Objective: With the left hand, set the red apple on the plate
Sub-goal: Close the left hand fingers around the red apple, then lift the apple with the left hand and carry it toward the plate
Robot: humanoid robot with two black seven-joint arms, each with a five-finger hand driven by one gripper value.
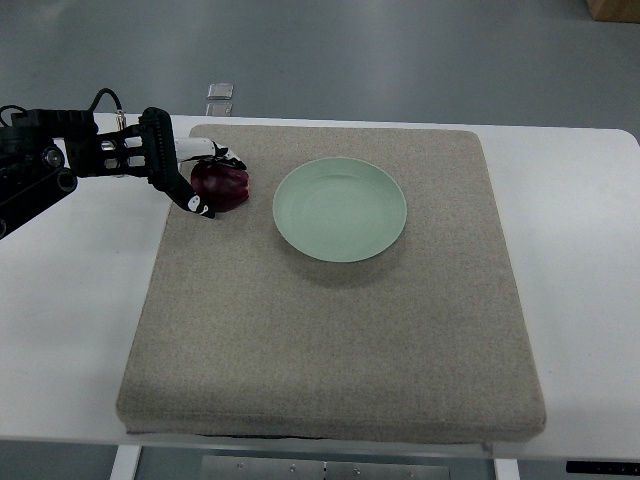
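The red apple [222, 186] sits on the grey mat [330, 330], just left of the pale green plate [340, 209] and apart from it. We see our left hand [200, 178] curled around it, fingers touching its sides.

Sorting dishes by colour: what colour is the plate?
Pale mint green, plain, no pattern; the plate shows clearly in the top view.

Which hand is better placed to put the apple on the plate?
The left hand. Its fingers are already around the apple, which sits on the mat just left of the empty plate. The right arm is not in view.
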